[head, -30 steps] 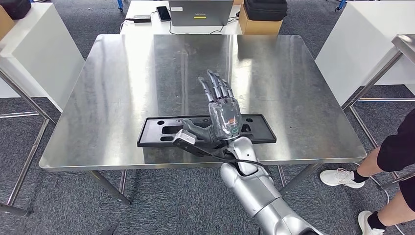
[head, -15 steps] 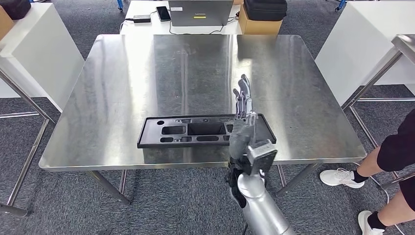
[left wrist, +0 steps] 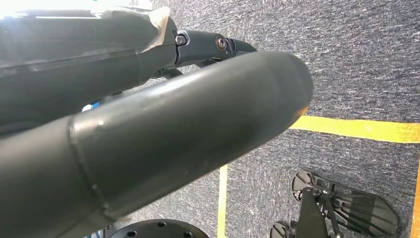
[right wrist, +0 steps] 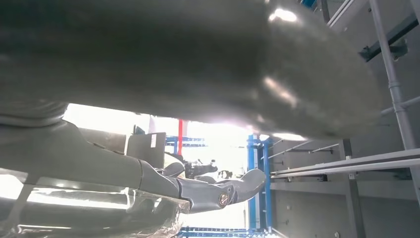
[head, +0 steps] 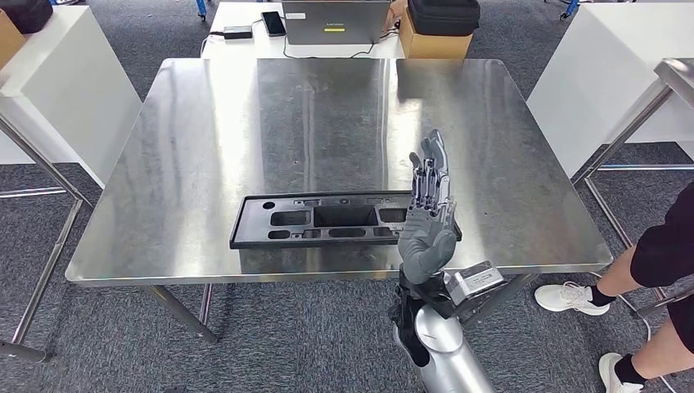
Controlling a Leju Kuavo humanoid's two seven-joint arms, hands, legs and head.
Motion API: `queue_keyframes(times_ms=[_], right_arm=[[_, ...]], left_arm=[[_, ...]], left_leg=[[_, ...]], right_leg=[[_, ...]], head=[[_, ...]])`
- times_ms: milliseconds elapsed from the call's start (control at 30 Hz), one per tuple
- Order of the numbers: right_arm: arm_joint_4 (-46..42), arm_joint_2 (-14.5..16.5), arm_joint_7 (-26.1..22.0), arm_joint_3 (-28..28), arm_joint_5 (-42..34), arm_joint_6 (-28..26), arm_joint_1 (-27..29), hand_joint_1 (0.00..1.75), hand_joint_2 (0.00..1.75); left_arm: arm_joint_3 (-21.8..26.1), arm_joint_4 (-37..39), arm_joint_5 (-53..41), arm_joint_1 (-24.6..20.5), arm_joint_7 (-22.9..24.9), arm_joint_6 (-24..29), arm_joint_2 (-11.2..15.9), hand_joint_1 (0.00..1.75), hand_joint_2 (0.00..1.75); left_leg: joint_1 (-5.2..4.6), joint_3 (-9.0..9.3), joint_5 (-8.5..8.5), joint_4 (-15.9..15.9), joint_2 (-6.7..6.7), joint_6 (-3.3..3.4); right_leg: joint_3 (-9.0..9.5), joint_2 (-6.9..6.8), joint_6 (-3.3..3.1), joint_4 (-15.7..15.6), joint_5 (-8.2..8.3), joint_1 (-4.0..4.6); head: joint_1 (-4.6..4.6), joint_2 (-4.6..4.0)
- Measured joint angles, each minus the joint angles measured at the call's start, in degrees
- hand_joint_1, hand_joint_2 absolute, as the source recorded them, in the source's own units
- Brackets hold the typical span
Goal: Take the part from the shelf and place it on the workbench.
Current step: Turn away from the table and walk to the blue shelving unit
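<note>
The black part (head: 331, 219) lies flat on the steel worktop (head: 245, 123), long axis crosswise, its right end just behind the right robot hand (head: 428, 221), which is raised palm to the camera, fingers straight, grasping nothing. The left robot hand's (left wrist: 124, 134) state cannot be told.

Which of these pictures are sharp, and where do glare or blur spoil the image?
Head view: sharp; the steel workbench shows broad pale reflections, yet the black part and the right hand stay clear. Left wrist view: the near left hand is soft, the carpet behind sharper. Right wrist view: the close hand is blurred, with a blown-out bright patch behind it.
</note>
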Motion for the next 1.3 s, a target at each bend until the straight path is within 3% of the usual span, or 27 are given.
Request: queue_keyframes(times_ms=[133,233,300,533,800,967,1033,1100,1167,1200,1233,1300], right_arm=[[-1.6,-0.4,-0.3,-0.2,-8.0,6.6,1.5,0.0,0.0],[-4.5,-1.5,0.0,-1.4,-17.7,14.5,4.9,0.0,0.0],[-6.7,-2.3,-0.2,-3.0,-20.1,16.4,7.7,0.0,0.0],[-11.3,-2.8,-0.9,-11.0,-16.3,8.1,16.8,0.0,0.0],[-11.5,-2.3,-0.9,-15.6,-14.0,7.7,21.2,0.0,0.0],[-11.5,-2.1,-0.9,-16.0,-14.0,7.7,21.7,0.0,0.0],[-11.5,-2.1,-0.9,-16.2,-14.0,7.7,21.8,0.0,0.0],[-11.5,-2.1,-0.9,-16.5,-14.0,7.7,22.0,0.0,0.0],[-11.5,-2.1,-0.9,-16.7,-14.0,7.7,22.2,0.0,0.0],[-11.5,-2.1,-0.9,-16.8,-14.0,7.7,22.3,0.0,0.0],[-11.5,-2.1,-0.9,-16.9,-14.0,7.7,22.3,0.0,0.0],[-11.5,-2.1,-0.9,-16.9,-14.0,7.7,22.3,0.0,0.0]], left_arm=[[0.2,0.0,0.3,0.2,0.0,0.3,0.0,0.0,0.0],[0.6,0.0,0.5,0.8,0.0,0.4,0.1,0.0,0.0],[0.9,0.0,0.7,1.2,0.0,0.6,0.1,0.0,0.0],[1.7,0.2,0.2,2.4,0.0,1.8,0.1,0.0,0.0],[1.6,0.4,-0.9,2.6,0.0,2.2,0.1,0.0,0.0],[1.7,0.5,-0.6,2.6,0.0,2.3,0.1,0.0,0.0],[1.7,0.5,-0.5,2.6,0.0,2.3,0.0,0.0,0.0],[1.7,0.5,-0.5,2.6,0.0,2.4,0.0,0.0,0.0],[1.7,0.5,-0.5,2.6,0.0,2.6,0.0,0.0,0.0],[1.7,0.6,-0.5,2.6,0.0,2.6,0.0,0.0,0.0],[1.7,0.6,-0.5,2.6,0.0,2.6,0.0,0.0,0.0],[1.7,0.6,-0.5,2.6,0.0,2.6,-0.1,0.0,0.0]], left_leg=[[0.0,0.0,-0.01,0.0,-0.01,0.0],[0.0,0.0,-0.02,0.0,-0.02,0.01],[-0.01,-0.01,-0.05,0.0,-0.02,-0.02],[-0.06,0.0,-0.1,0.0,-0.04,-0.06],[-0.41,0.08,-0.3,0.1,-0.02,0.14],[-0.75,0.2,-0.13,-0.1,0.04,0.97],[-0.45,0.31,0.15,-0.5,0.19,1.46],[-0.3,0.24,0.23,-0.6,0.31,1.7],[-0.34,0.11,0.27,-0.6,0.35,1.73],[-0.36,0.09,0.3,-0.6,0.34,1.69],[-0.35,0.1,0.36,-0.6,0.32,1.62],[-0.32,0.14,0.53,-0.5,0.25,1.24]], right_leg=[[-0.03,-0.01,0.0,0.0,-0.01,0.0],[-0.05,-0.01,0.0,0.0,-0.03,0.0],[-0.05,-0.01,0.07,0.0,-0.07,-0.01],[-0.05,-0.01,0.14,-0.1,-0.1,-0.06],[-0.05,-0.01,0.24,-0.1,-0.09,-0.52],[0.13,-0.01,0.89,0.0,-0.18,-0.98],[-0.9,-0.08,0.66,2.7,-1.83,-1.01],[-4.48,-0.14,0.05,10.1,-5.3,-1.0],[-8.13,-0.13,0.04,17.0,-7.54,-0.89],[-8.53,-0.13,0.39,17.6,-7.14,-0.83],[-7.79,-0.14,0.85,15.9,-5.89,-0.8],[-4.0,-0.16,1.5,8.0,-2.37,-0.91]], head=[[0.01,0.0],[0.0,0.0],[0.01,0.0],[0.01,0.0],[-0.01,0.0],[-0.03,0.0],[0.1,0.0],[0.3,0.0],[0.38,0.0],[0.4,0.0],[0.4,0.0],[0.44,0.0]])
